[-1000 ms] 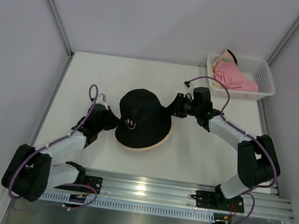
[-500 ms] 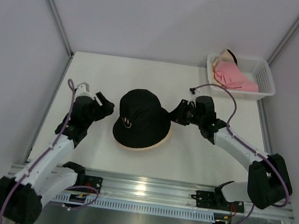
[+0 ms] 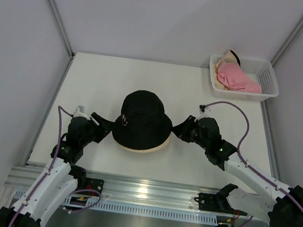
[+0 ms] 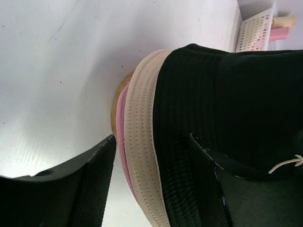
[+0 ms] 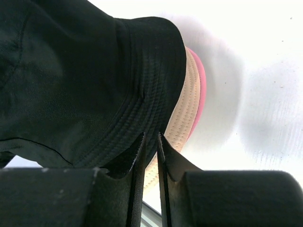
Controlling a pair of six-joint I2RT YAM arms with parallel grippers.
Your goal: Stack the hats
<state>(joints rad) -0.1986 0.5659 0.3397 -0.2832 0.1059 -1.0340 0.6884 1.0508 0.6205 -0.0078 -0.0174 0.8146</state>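
A black hat [image 3: 143, 115] tops a stack in the middle of the table, with a cream-beige hat's brim [image 3: 148, 149] showing under it. In the wrist views the black hat [image 4: 227, 94] [image 5: 71, 71] lies over the cream-beige hat [image 4: 142, 142] [image 5: 182, 113] and a pink hat [image 4: 121, 123] [image 5: 201, 80]. My left gripper [image 3: 101, 128] [image 4: 151, 138] stands open at the stack's left edge, the brims between its fingers but ungripped. On the other side, my right gripper [image 3: 179, 132] [image 5: 151, 135] is almost shut, tips pinching the black brim.
A white lattice basket [image 3: 270, 78] [image 4: 253, 30] sits at the far right corner with pink fabric [image 3: 235, 78] in it. The metal rail [image 3: 148, 192] runs along the near edge. Grey walls close in both sides.
Both arms drew back toward the near edge. The left gripper let go of the black hat and opened. The black hat turned slightly, its smiley shifting left.
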